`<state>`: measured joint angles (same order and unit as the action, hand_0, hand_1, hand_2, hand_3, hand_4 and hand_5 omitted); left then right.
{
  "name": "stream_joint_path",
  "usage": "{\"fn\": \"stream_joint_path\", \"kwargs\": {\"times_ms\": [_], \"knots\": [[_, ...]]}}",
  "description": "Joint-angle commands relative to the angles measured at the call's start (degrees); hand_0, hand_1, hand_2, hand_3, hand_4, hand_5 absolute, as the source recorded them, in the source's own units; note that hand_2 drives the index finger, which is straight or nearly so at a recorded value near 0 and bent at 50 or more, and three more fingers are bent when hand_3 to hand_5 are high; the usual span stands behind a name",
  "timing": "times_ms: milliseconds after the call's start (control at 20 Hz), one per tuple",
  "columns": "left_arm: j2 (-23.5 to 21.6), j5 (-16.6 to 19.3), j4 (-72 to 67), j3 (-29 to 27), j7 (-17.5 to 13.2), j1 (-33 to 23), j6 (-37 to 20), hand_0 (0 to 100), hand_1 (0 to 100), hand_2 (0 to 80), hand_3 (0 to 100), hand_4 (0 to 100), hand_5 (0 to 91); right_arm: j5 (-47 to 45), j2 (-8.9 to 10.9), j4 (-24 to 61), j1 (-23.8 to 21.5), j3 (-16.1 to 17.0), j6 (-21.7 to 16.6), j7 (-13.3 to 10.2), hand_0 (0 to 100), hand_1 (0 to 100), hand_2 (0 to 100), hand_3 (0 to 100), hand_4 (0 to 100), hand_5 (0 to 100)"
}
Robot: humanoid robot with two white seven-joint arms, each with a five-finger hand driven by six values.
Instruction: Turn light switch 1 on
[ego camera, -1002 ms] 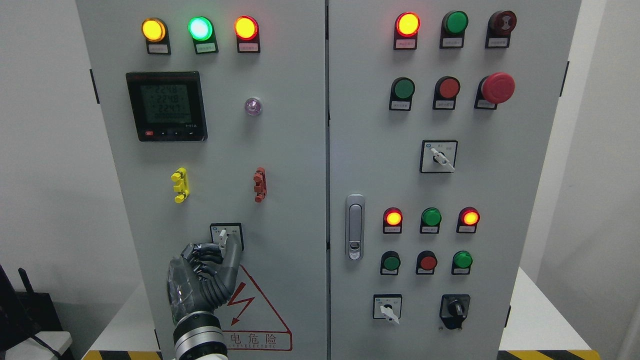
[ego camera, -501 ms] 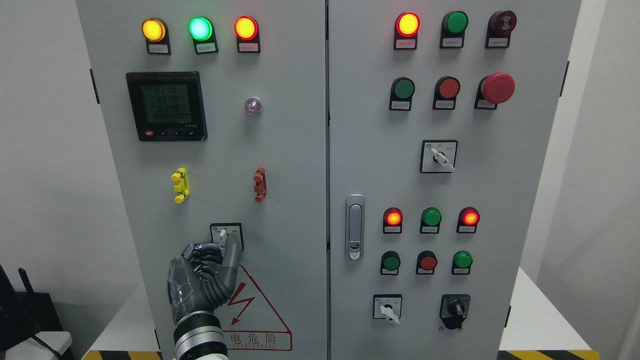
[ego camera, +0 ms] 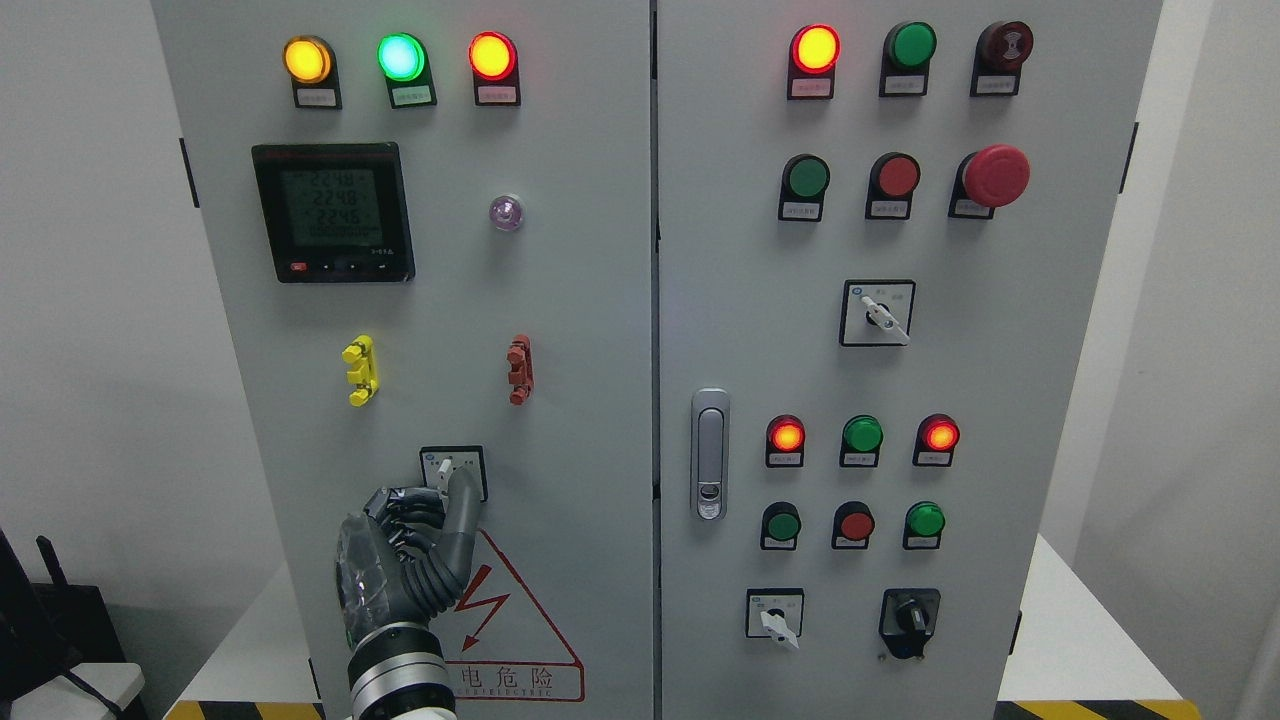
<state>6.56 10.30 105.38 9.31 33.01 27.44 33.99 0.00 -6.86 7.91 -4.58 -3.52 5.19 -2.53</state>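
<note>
The light switch (ego camera: 446, 466) is a small white rotary knob on a square black-framed plate, low on the grey cabinet's left door (ego camera: 560, 320). My left hand (ego camera: 448, 492) comes up from the bottom edge and is at the knob. Its thumb (ego camera: 463, 500) stands upright against the knob's right side, and the other fingers (ego camera: 405, 505) are curled in from the left. The knob's lower part is hidden between them; only its upper tip shows. The right hand is not in view.
Above the switch are a yellow clip (ego camera: 359, 369), a red clip (ego camera: 519, 369), a digital meter (ego camera: 333, 211) and three lit lamps. The right door holds a latch handle (ego camera: 709, 453), push buttons, a red emergency button (ego camera: 995, 175) and more rotary switches (ego camera: 876, 313).
</note>
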Motion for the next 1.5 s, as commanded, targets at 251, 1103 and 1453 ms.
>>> {"fn": "stream_joint_path", "kwargs": {"times_ms": [251, 1103, 1453], "knots": [[-0.05, -0.01, -0.17, 0.0, 0.03, 0.34, 0.02, 32, 47, 57.3, 75, 86, 86.6, -1.05, 0.0, 0.0, 0.01, 0.0, -0.01, -0.02, 12, 39, 0, 0, 0, 0], [0.03, -0.01, -0.17, 0.44, -0.14, 0.34, 0.02, 41, 42, 60.0, 76, 86, 86.9, -1.05, 0.0, 0.0, 0.01, 0.0, -0.01, -0.02, 12, 39, 0, 0, 0, 0], [-0.05, -0.01, -0.17, 0.71, -0.4, 0.25, 0.9, 45, 39, 60.5, 76, 86, 87.0, -1.05, 0.0, 0.0, 0.01, 0.0, -0.01, -0.02, 12, 39, 0, 0, 0, 0]]}}
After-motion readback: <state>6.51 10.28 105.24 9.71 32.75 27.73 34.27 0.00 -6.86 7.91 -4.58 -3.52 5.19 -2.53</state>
